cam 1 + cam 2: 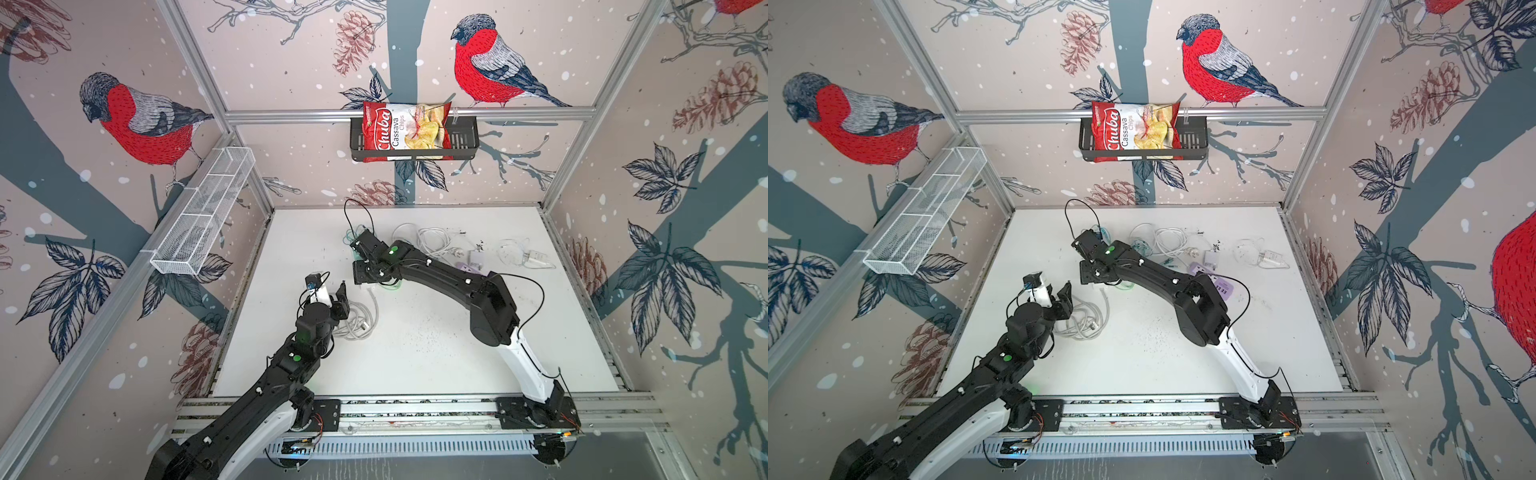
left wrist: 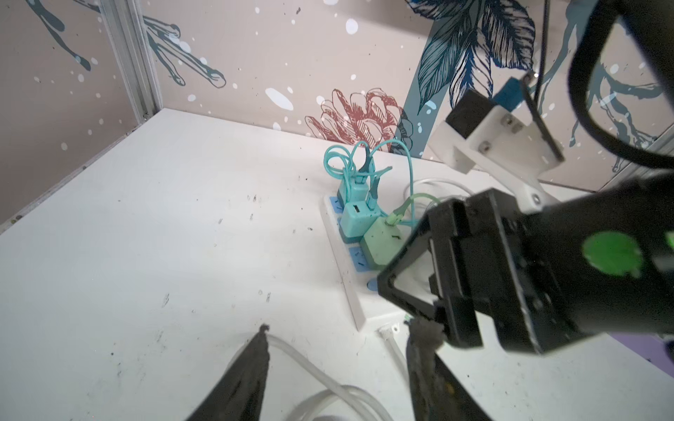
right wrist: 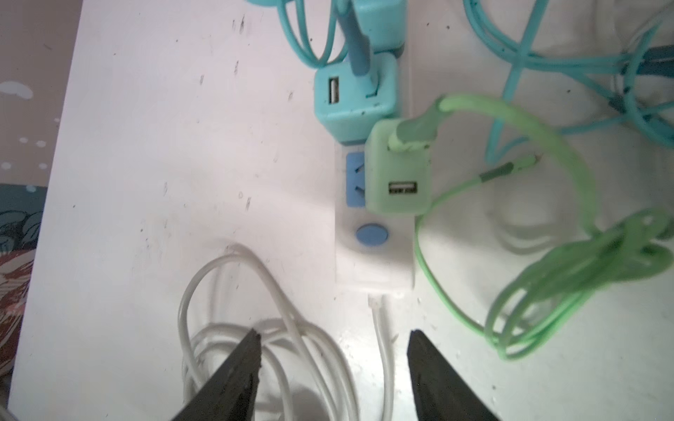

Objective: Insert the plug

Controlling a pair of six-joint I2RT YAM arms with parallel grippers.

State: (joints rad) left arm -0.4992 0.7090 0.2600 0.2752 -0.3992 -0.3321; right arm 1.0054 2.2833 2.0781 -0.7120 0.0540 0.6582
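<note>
A white power strip point(image 3: 375, 262) with blue sockets lies at the back of the table and also shows in the left wrist view point(image 2: 344, 269). A pale green plug point(image 3: 397, 178) stands on the strip beside the blue button, with its green cable point(image 3: 547, 277) coiled next to it; the left wrist view shows this plug point(image 2: 379, 244) too. Two teal plugs point(image 3: 355, 102) sit further along the strip. My right gripper point(image 3: 333, 333) hovers over the strip's end, open and empty. My left gripper point(image 2: 337, 326) is open above a white cable coil point(image 2: 328, 393).
The strip's white cable coil point(image 1: 357, 320) lies between the two arms. White chargers and cables point(image 1: 432, 241), a purple strip point(image 1: 1221, 291) and a clear bag point(image 1: 528, 257) sit at the back right. A chips bag point(image 1: 405, 126) fills a black wall basket; a white wire basket point(image 1: 203, 212) hangs left.
</note>
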